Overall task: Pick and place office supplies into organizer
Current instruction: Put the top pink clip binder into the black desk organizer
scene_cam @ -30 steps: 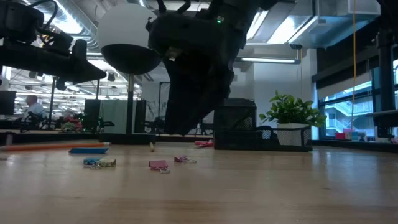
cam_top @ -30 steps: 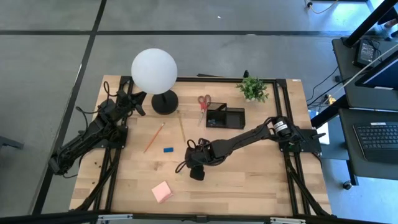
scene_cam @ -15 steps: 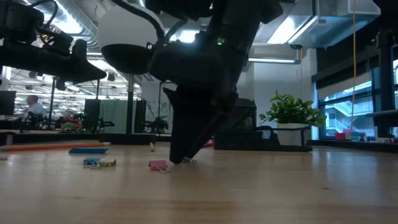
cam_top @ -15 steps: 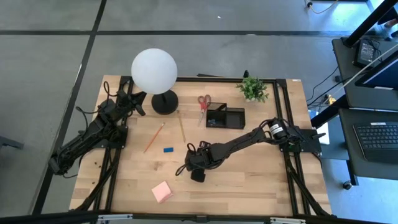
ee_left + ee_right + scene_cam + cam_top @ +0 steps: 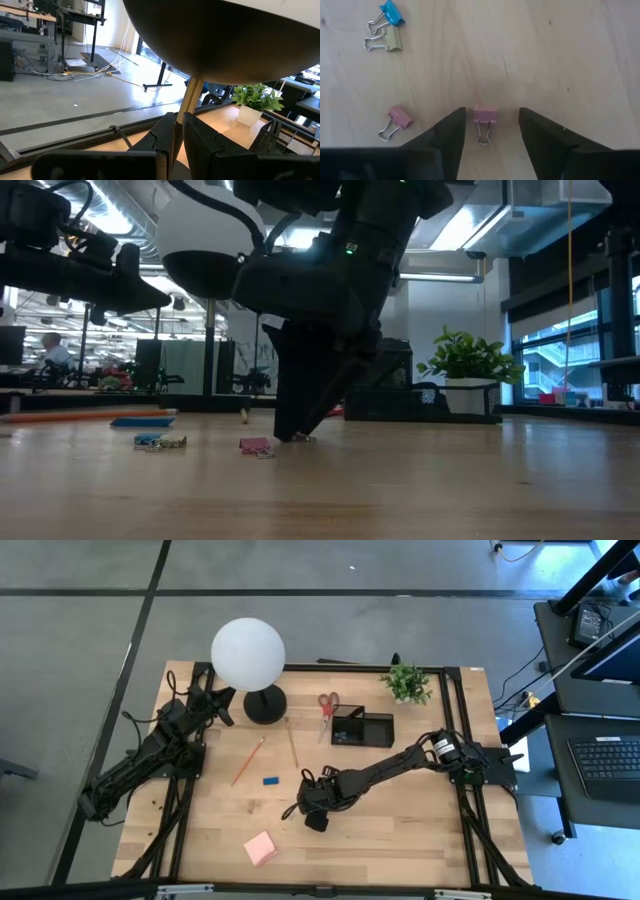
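Four metal-looped binder clips, smooth wooden table

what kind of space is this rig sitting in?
Probably an open-plan lab or office workshop. The bare concrete floor has dark lines running across it, a side desk carries a keyboard, and the low view shows ceiling strip lights with more workbenches behind the wooden table.

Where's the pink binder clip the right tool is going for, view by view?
High view: hidden under the right tool, mid-table.
Low view: at the tool's tip, barely visible; the clearer pink clip beside it is a second one.
Left wrist view: not in it.
Right wrist view: pink binder clip between the open fingers, on the wood.
Shared landmark: that second pink clip.
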